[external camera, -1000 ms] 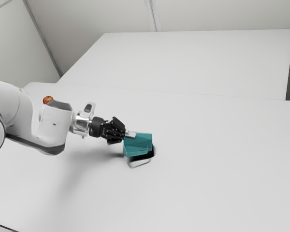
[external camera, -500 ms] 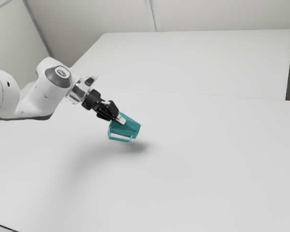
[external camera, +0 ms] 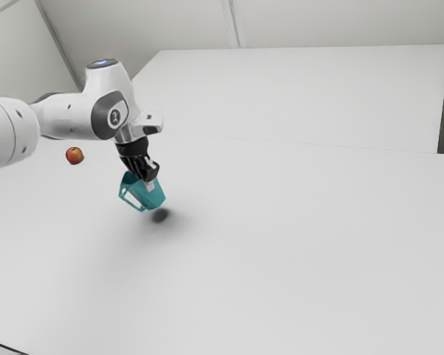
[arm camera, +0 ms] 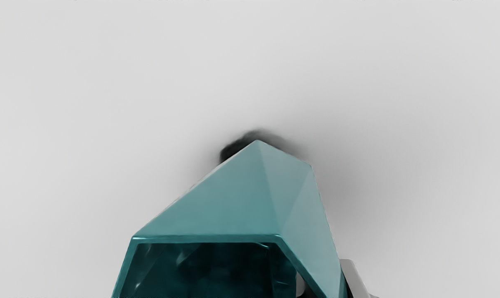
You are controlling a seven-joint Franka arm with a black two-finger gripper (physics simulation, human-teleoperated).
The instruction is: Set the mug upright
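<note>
In the exterior view, my gripper [external camera: 149, 183] points down, shut on the teal mug [external camera: 142, 195], which hangs above the table with a dark shadow beneath it. The mug is tilted, its opening facing up and toward the exterior view's left, with the handle on that same side. In the wrist view the faceted mug [arm camera: 217, 198] has its open mouth toward the camera. There the gripper [arm camera: 325, 282] pinches the mug's wall, one fingertip inside the mouth and the other outside. The mug's base is turned away from the camera.
A red-orange apple [external camera: 75, 155] rests on the white table [external camera: 296, 251], behind the arm at the exterior view's left. Beyond the table's far edge is another large white surface [external camera: 296, 96].
The mug rose off the table in my grip and travelled toward the exterior view's left. My hand swung from nearly level to pointing down, turning the mug's mouth upward. The apple is visible again.
</note>
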